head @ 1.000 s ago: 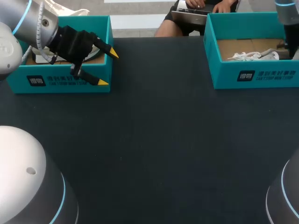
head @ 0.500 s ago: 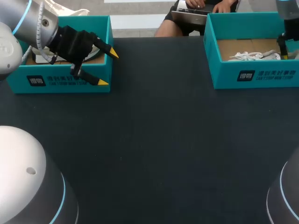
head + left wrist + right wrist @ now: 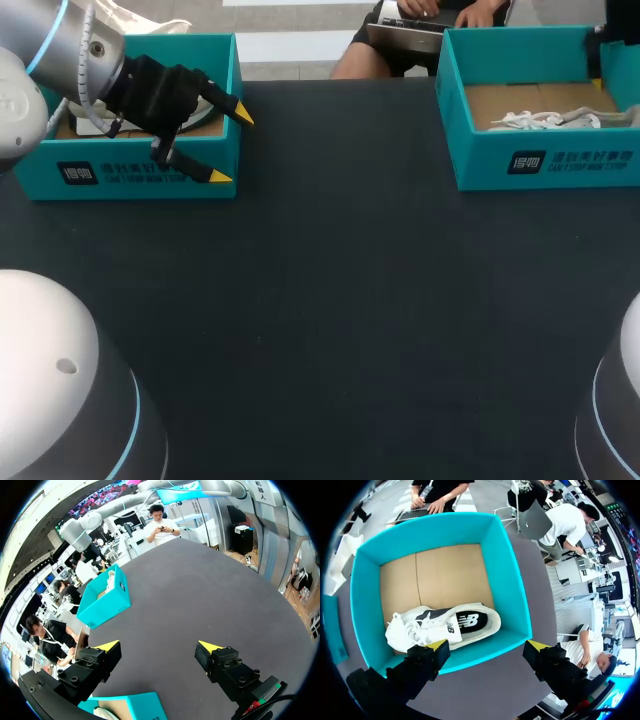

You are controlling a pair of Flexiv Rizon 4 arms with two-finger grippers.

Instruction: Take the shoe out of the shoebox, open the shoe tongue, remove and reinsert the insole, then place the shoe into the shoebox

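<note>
- Progress check: basically everything's done, as far as I can tell. The shoe (image 3: 445, 625) lies upright in the right shoebox (image 3: 506, 565), directly under the right gripper (image 3: 487, 645) and a bit ahead of its fingertips.
- Right gripper: fingers spread wide, holding nothing and hovering above the box's near wall. No contact with the shoe that I can see.
- Left gripper (image 3: 232, 146): also wide open and empty, parked over the corner of the left shoebox (image 3: 130, 172), well apart from the shoe.
- What's left: pretty much nothing. The shoe is back in the box and let go (the insole (image 3: 471, 621) looks seated inside right now), so the right gripper just has to pull away.
- Head count: two teal shoeboxes and two grippers, but only one shoe I can clearly make out.
- There's something white (image 3: 88, 127) in the left shoebox, under the left arm. It's mostly hidden, so I can't say what it is.
- The dark table (image 3: 350, 300) carries just the two boxes.
</note>
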